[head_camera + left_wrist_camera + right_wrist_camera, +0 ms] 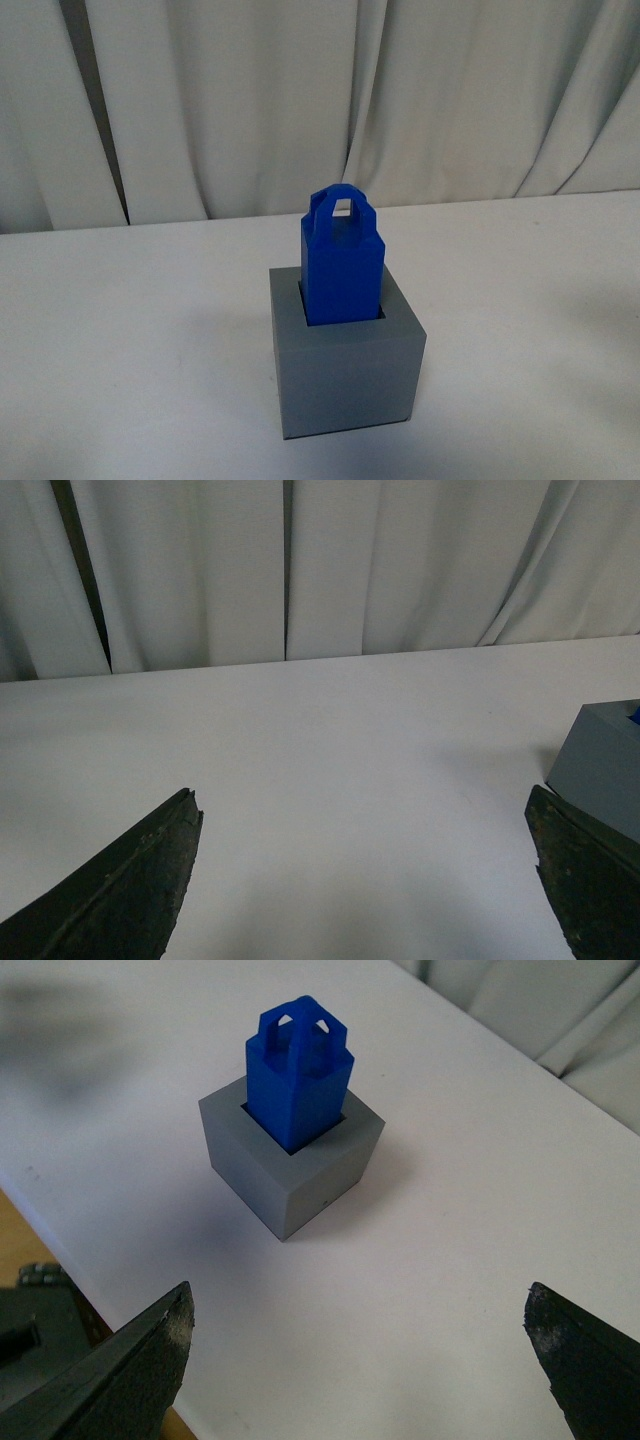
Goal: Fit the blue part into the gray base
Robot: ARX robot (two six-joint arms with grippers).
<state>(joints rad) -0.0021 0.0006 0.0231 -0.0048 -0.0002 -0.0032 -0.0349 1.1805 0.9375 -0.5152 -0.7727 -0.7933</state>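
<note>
The blue part (342, 262) stands upright in the square recess of the gray base (345, 375) on the white table, its looped handle on top. Neither arm shows in the front view. In the right wrist view the blue part (297, 1070) sits in the gray base (290, 1155), well ahead of my open, empty right gripper (358, 1300). My left gripper (362, 800) is open and empty over bare table; a corner of the gray base (603, 765) shows beside one finger, with a sliver of blue above it.
White curtains (300, 100) hang behind the table's far edge. The table's near edge (60, 1250) and a dark part of the robot below it show in the right wrist view.
</note>
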